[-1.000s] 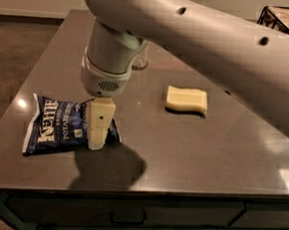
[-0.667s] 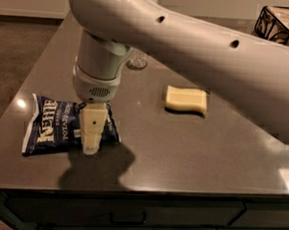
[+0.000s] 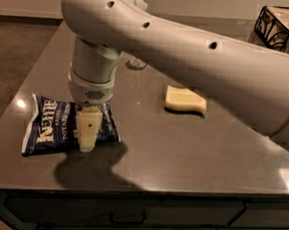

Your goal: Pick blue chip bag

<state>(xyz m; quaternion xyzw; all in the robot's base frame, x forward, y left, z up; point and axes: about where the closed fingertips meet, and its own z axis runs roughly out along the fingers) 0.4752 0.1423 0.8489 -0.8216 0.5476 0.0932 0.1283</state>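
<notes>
The blue chip bag (image 3: 49, 127) lies flat on the dark countertop (image 3: 196, 151) near its front left, navy foil with white "Kettle" lettering. My gripper (image 3: 87, 135) hangs down at a slight tilt from the big white arm (image 3: 189, 50) and sits low over the bag's right end, at or just above the foil. Its cream tip covers part of the bag's right side. Whether it touches or holds the bag does not show.
A pale yellow sponge (image 3: 184, 100) lies on the counter to the right of the bag. A small clear object (image 3: 135, 63) stands behind the arm's wrist. A black wire basket (image 3: 284, 28) is at the far right back. Drawer fronts (image 3: 126, 218) run below the counter's front edge.
The arm has shifted left and the gripper has come down, from the bag's right edge to over its right end. The bag and sponge have not moved.
</notes>
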